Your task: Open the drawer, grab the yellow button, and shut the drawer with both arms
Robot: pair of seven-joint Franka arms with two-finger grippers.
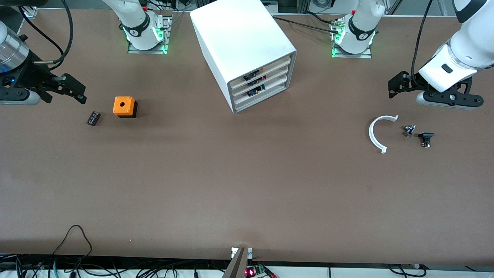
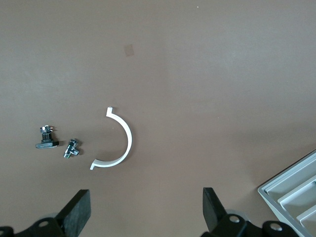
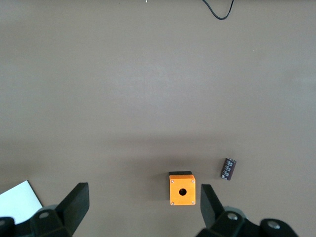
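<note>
- Hovering with fingers spread, our left gripper point(image 1: 397, 85) hangs over bare table toward the left arm's end, above a curved white plastic arc point(image 1: 377, 134) and two small dark metal parts point(image 1: 418, 134).
- Our right gripper point(image 1: 73, 89), also spread, hangs over the table near an orange cube point(image 1: 124, 106) and a black cylinder point(image 1: 93, 118).
- We see the drawer point(image 1: 262, 69) shut in the boxy white cabinet point(image 1: 239, 38); the button is hidden from us.

Drawer point(image 1: 259, 70) contents too small to identify.
</note>
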